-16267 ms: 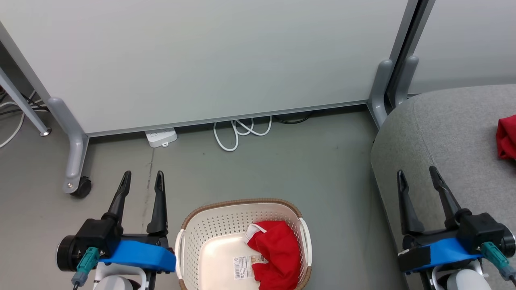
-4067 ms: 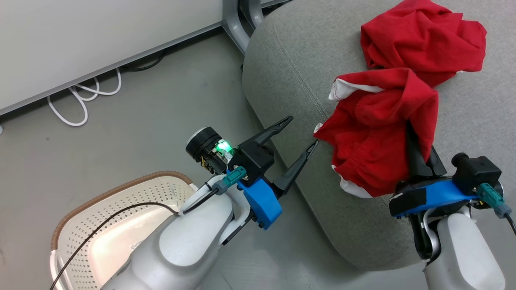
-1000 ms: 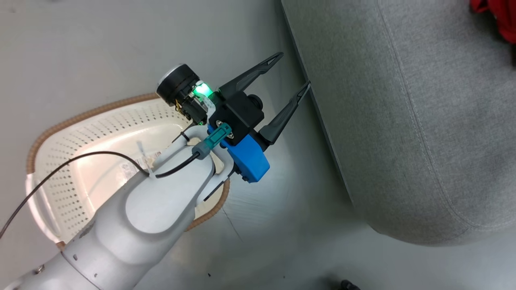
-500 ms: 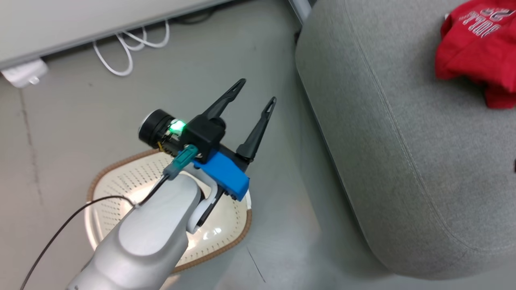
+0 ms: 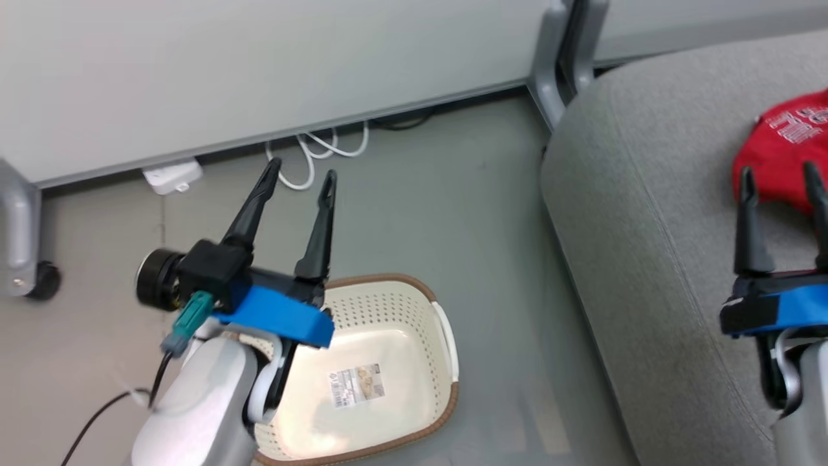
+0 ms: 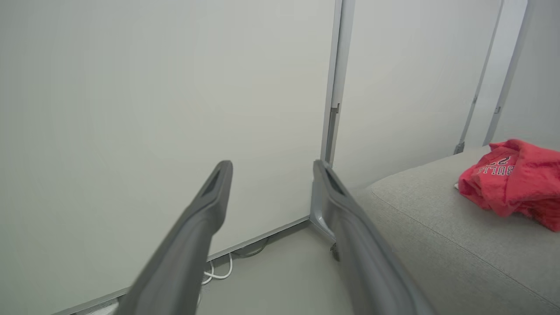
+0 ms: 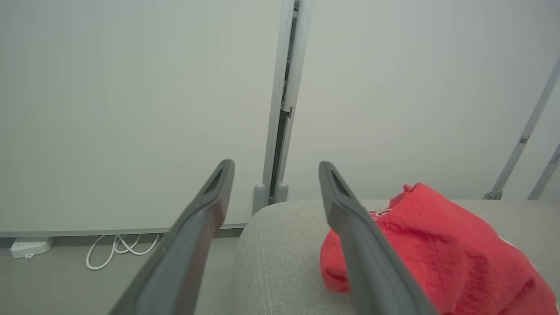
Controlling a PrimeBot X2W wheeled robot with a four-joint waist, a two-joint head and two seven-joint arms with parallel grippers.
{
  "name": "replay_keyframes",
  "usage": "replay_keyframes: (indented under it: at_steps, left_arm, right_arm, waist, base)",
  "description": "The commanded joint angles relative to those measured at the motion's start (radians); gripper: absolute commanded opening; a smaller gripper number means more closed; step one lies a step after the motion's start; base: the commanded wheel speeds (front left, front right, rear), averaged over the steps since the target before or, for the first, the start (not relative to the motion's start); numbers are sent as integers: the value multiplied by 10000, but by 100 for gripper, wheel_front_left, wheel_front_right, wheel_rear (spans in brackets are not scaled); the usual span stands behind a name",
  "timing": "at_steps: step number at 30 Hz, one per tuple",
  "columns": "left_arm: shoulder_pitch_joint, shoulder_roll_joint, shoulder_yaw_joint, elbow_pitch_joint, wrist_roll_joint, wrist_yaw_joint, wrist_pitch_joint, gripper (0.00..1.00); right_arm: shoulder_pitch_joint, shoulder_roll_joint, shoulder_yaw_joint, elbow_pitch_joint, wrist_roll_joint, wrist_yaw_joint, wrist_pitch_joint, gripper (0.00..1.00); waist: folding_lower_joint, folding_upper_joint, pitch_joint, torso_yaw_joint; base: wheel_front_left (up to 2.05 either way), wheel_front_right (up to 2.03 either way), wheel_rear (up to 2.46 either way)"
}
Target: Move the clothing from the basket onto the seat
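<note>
Basket [image 5: 447,362] on the floor showed only its label sticker. Clothing [image 5: 786,139] lay on the seat [image 5: 647,213], well in from its rounded corner. Left tool [image 5: 302,169] and right tool [image 5: 778,169] both stood apart, empty. I judged the transfer done; the next move called for parking both arms.

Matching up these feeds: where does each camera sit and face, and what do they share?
Head view: on the head, looking down at cream-white perforated plastic basket, grey woven-fabric seat; left fingers, right fingers show.
Left wrist view: left wrist, along its fingers toward pale wall panel.
Right wrist view: right wrist, along its fingers, over the seat.
Shared: bright red fabric garment on the seat.
</note>
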Motion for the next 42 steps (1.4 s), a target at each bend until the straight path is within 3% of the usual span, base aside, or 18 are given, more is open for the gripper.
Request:
replay_keyframes:
  at_steps: [1, 19, 42]
  left_arm:
    - [330, -33, 245, -158, 130, 39, -37, 100]
    - [3483, -714, 3131, -351, 1072, -592, -35, 100]
    - [4650, -1400, 4167, -25, 1768, -1643, -36, 100]
  right_arm:
    - [229, 93, 131, -47, 53, -11, -2, 100]
    - [1678, 985, 1187, 21, 399, -11, -2, 100]
    - [3467, 1664, 1113, -110, 577, -11, -2, 100]
  waist:
    - [3, 0, -408, 408]
    - [3, 0, -1842, 1579]
    - [3, 0, -2441, 1777]
  base:
    - [0, 0, 0]
    - [0, 0, 0]
    - [0, 0, 0]
